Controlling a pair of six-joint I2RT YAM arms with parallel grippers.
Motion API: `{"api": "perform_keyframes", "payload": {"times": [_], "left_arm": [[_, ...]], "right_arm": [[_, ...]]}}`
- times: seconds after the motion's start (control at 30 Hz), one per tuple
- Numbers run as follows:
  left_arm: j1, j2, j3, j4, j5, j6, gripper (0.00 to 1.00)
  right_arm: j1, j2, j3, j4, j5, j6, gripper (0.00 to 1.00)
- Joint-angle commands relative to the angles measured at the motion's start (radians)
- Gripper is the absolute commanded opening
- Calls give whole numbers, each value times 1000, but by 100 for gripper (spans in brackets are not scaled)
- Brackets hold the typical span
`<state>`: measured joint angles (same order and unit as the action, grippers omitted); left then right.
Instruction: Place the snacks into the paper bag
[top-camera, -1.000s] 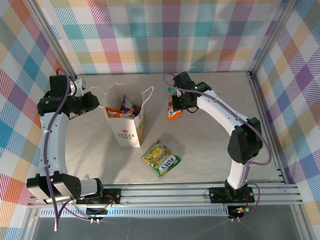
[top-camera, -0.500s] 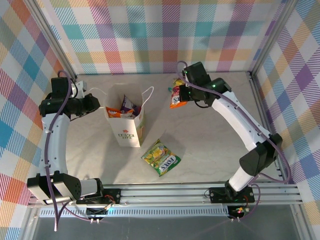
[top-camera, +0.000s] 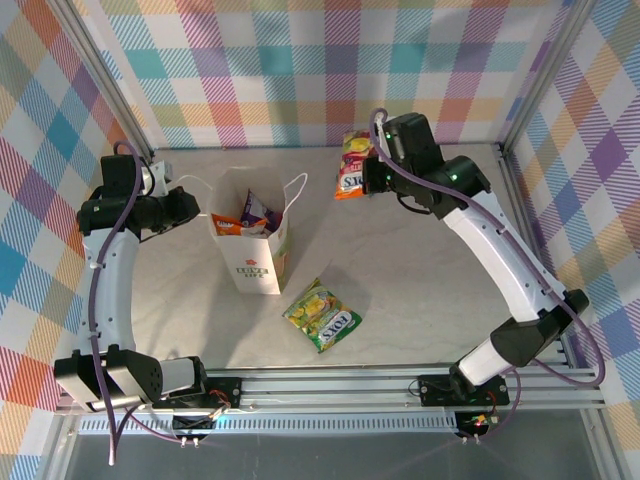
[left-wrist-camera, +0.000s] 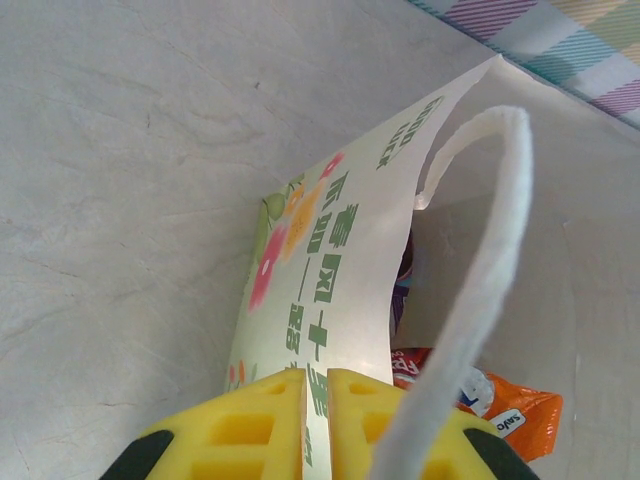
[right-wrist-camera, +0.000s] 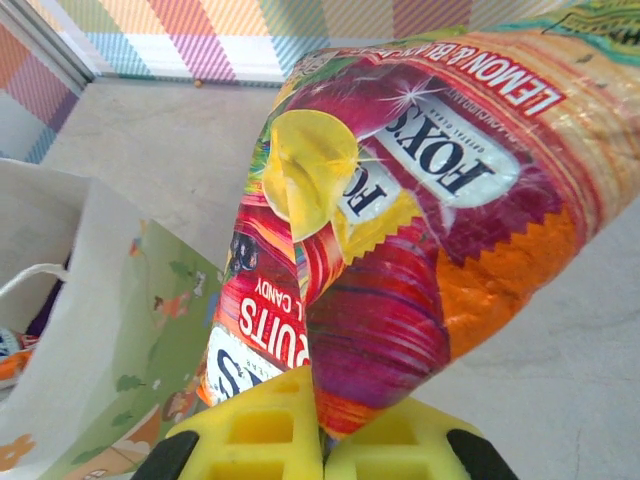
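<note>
The white paper bag (top-camera: 252, 255) stands upright left of centre, mouth open. My left gripper (top-camera: 193, 208) is empty in the air just left of it, beside the white cord handle (left-wrist-camera: 485, 250). An orange packet (top-camera: 224, 226) and a purple packet (top-camera: 256, 211) lie inside the bag. My right gripper (top-camera: 366, 178) is shut on an orange-red FOX'S packet (top-camera: 351, 166), held in the air to the right of the bag. That packet (right-wrist-camera: 420, 220) hangs crumpled from the fingertips. A green-yellow packet (top-camera: 322, 314) lies flat on the table.
The grey table (top-camera: 430, 270) is walled by plaid panels and metal frame posts. A metal rail (top-camera: 400, 382) runs along the near edge. The bag's printed side (right-wrist-camera: 120, 330) lies lower left of the held packet in the right wrist view.
My right arm has raised the orange-red packet off the table and carried it up and toward the back. The left gripper and the bag have stayed put.
</note>
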<state>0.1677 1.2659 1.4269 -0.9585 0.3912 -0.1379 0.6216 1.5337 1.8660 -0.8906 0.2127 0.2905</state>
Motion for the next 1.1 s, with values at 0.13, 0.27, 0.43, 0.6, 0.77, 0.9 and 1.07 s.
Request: {"api": "perform_keyframes", "payload": {"times": [0.13,0.27,0.43,0.6,0.77,0.9,1.07], "left_arm": [[21,-29,-11,9,3,-5,14],[21,-31,-10,8,3,-5,14],[21,-36,-7,7,2,-2,14],[21,-37,-10,5,3,0,14],[21,-39,-4,3,2,1,14],[21,-36,0,-1,-2,4,14],[21,-31,6,-8,-5,10,14]], "right_arm": [[32,-40,92,67,-47,-7,0],[61,-23,147,73,-71,-26,0],[102,0,206,81,-81,-49,0],[126,26,248,111,-118,-43,0],[144,60,271,164,-167,-14,0],[158,86,274,204,-197,37,0],[178,118,283,247,-242,76,0]]}}
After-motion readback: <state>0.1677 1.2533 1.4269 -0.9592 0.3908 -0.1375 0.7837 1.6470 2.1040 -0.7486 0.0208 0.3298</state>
